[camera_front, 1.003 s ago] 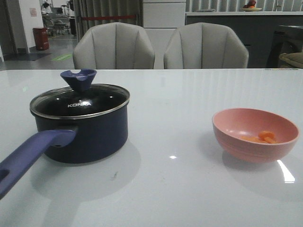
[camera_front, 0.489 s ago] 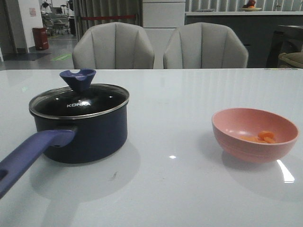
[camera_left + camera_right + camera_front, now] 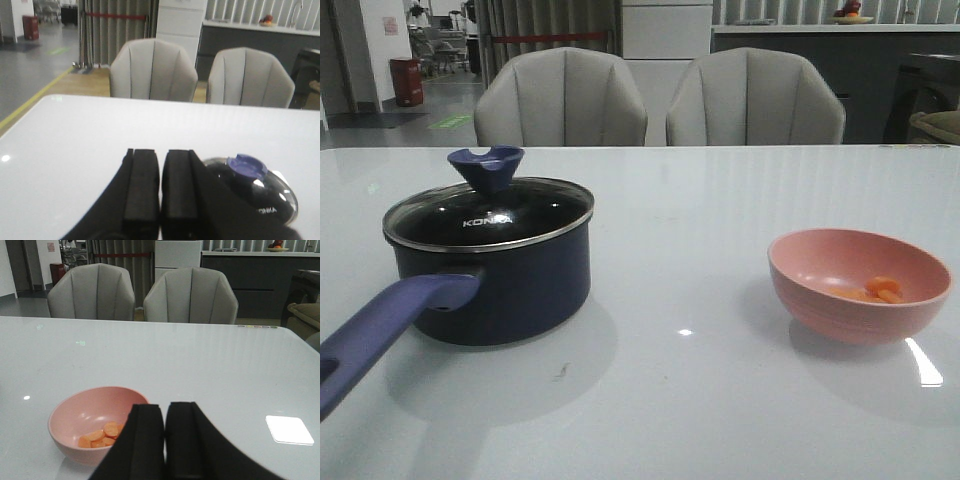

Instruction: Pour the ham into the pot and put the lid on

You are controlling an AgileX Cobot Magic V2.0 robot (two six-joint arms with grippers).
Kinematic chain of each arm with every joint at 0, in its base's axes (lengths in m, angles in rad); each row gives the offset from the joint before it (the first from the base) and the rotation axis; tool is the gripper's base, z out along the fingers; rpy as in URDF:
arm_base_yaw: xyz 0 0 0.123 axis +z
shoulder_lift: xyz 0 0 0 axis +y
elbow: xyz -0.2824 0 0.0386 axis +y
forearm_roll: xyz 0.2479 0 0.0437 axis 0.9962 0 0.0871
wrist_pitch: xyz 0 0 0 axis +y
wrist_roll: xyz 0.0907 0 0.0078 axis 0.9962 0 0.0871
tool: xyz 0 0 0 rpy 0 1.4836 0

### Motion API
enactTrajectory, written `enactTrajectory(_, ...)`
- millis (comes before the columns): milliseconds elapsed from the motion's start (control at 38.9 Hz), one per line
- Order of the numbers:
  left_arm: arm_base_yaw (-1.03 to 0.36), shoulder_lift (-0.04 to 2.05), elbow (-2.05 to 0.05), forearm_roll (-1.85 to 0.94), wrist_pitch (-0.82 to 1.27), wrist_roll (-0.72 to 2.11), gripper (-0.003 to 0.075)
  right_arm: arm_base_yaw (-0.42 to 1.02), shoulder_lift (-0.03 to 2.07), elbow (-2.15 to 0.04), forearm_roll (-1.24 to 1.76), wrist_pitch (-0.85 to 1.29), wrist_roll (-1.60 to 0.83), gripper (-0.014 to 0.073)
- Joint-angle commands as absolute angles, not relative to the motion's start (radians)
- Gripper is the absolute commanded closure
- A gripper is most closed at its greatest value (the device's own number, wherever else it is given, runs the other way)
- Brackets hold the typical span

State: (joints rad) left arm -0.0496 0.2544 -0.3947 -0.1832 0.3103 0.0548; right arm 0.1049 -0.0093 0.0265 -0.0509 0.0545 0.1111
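Observation:
The dark navy pot point(image 3: 495, 285) stands on the table at the left, its long blue-purple handle point(image 3: 385, 325) pointing toward me. The glass lid point(image 3: 490, 212) with its blue-purple knob point(image 3: 486, 167) sits on the pot; it also shows in the left wrist view point(image 3: 260, 187). The ham point(image 3: 880, 290) lies as orange pieces in a pink bowl point(image 3: 858, 283) at the right, and in the right wrist view point(image 3: 102, 435). My left gripper point(image 3: 161, 155) is shut and empty, beside the lid. My right gripper point(image 3: 165, 407) is shut and empty, beside the bowl point(image 3: 85, 420). Neither gripper shows in the front view.
Two grey chairs point(image 3: 560, 100) point(image 3: 755, 98) stand behind the table's far edge. A bright light reflection point(image 3: 289, 429) lies on the glossy white table point(image 3: 700, 230). A small dark mark point(image 3: 560, 372) is on the table in front of the pot.

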Motion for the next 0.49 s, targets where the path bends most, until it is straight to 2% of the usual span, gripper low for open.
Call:
enactTrajectory(0, -0.044, 0.318, -0.438, -0.188, 0.286, 0.046, 0.0608, 0.106, -0.030, 0.022, -0.062, -0.023, 0.110, 0.0413)
enactTrajectory(283, -0.044, 0.372, -0.435, -0.190, 0.322, 0.046, 0.0589, 0.106, -0.030, 0.022, -0.062, -0.023, 0.110, 0.0413)
enactTrajectory(360, -0.044, 0.377, -0.435, -0.183, 0.326, 0.046, 0.0541, 0.106, -0.030, 0.022, -0.062, -0.023, 0.110, 0.0413)
enactTrajectory(463, -0.044, 0.387, -0.435, -0.169, 0.338, 0.046, 0.0428, 0.106, -0.030, 0.022, -0.062, -0.023, 0.110, 0.0413)
